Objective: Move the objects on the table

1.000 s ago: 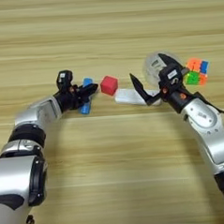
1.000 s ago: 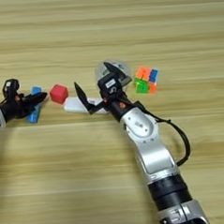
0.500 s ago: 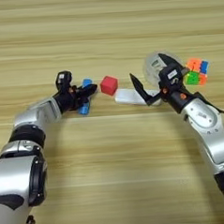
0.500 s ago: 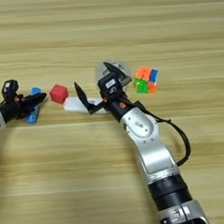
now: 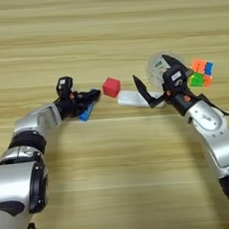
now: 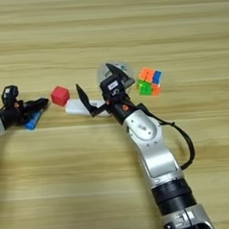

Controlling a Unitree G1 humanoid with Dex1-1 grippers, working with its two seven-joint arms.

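Observation:
My left gripper (image 5: 90, 96) rests on the table (image 5: 116, 183) at the left, pointing right toward the red cube (image 5: 111, 87). The blue tube (image 5: 86, 111) lies slanted right under it, touching it. At the right, my right gripper (image 5: 150, 68) is open wide. Its lower finger reaches over the right end of the long flat white bar (image 5: 131, 98), and its upper finger stands over a clear round disc (image 5: 156, 66). The multicoloured puzzle cube (image 5: 201, 72) sits just right of that hand, apart from it.
The red cube is a short gap left of the white bar (image 6: 77, 108) and right of the left gripper (image 6: 37, 105). Both forearms lie low across the table's near half. Bare wood stretches across the far side.

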